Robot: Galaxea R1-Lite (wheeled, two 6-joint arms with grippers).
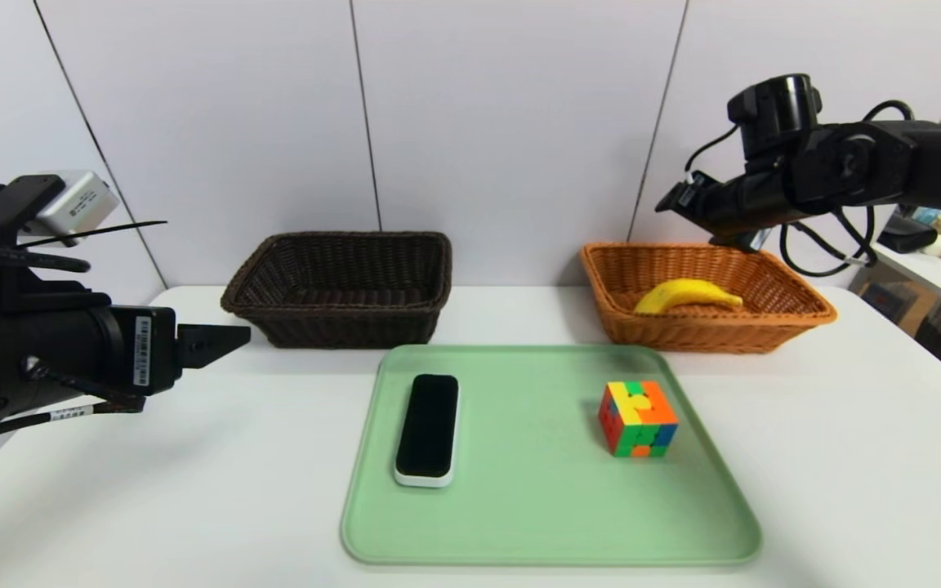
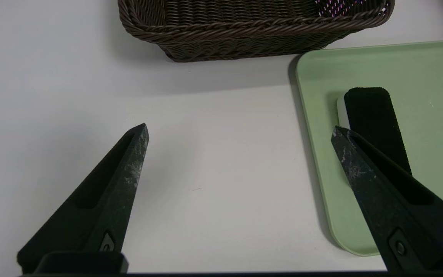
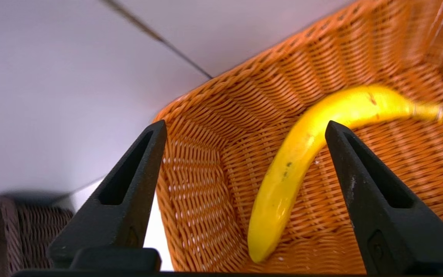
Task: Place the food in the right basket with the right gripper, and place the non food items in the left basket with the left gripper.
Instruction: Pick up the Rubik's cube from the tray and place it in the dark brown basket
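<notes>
Closest to me lies a green tray (image 1: 536, 523) on the white table (image 1: 846, 490) — on it the black slab (image 1: 427, 425) at 9 o'clock, the puzzle cube (image 1: 638, 418) at 3 o'clock. My left gripper (image 2: 238, 132) hangs wide open beside the tray, empty. My right gripper (image 3: 244, 129), also spread wide, hovers over the right basket (image 1: 797, 314) — the yellow, brown-specked banana (image 3: 302, 154) rests inside, untouched. Left basket (image 1: 340, 318) holds nothing.

Bright, even light; soft shadows; blurred banana (image 3: 306, 154).
</notes>
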